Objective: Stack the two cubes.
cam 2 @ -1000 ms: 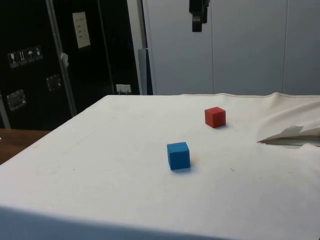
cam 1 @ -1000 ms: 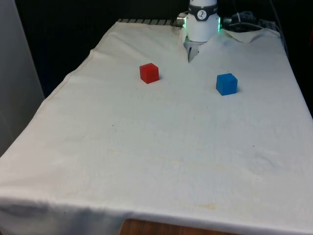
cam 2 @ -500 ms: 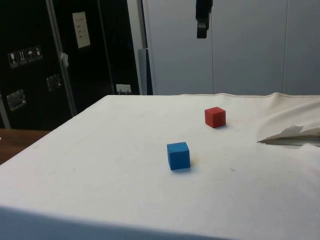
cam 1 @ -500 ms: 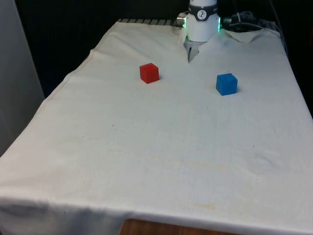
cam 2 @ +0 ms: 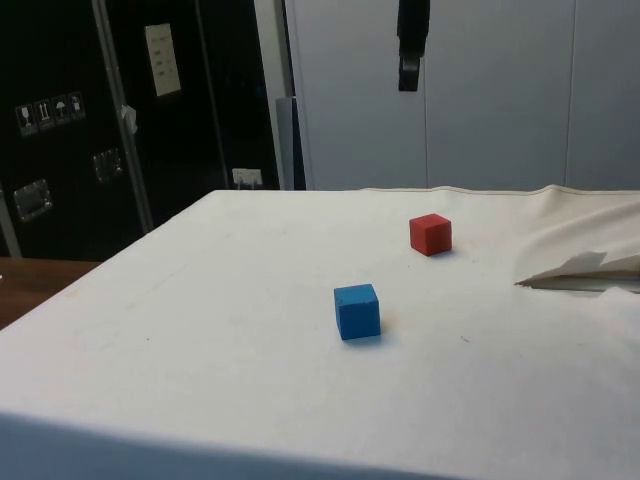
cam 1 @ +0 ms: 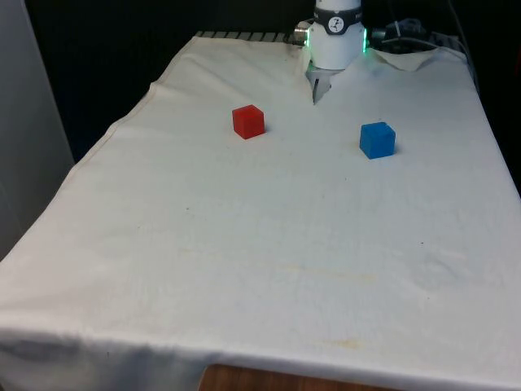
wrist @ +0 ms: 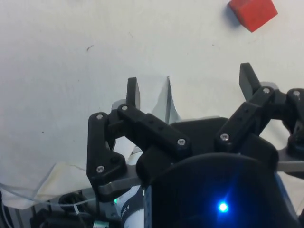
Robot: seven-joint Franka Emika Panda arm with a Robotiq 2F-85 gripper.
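A red cube (cam 1: 248,121) rests on the white cloth towards the front view's left, and it also shows in the side view (cam 2: 431,234) and the wrist view (wrist: 252,13). A blue cube (cam 1: 378,139) sits apart from it towards the front view's right, nearer the side camera (cam 2: 357,311). My gripper (cam 2: 408,68) hangs high above the table, roughly over the red cube's end. Its fingers (wrist: 133,91) stand wide apart in the wrist view, so the gripper (wrist: 190,85) is open and holds nothing.
The cloth is rucked into a raised fold (cam 1: 317,86) by the robot's base (cam 1: 336,37), seen as a ridge (cam 2: 582,270) in the side view. Cables (cam 1: 407,34) lie at the far end. Bare cloth (cam 1: 269,244) stretches in front of both cubes.
In the side view my gripper has drifted right and slightly lower. Both cubes have stayed where they were.
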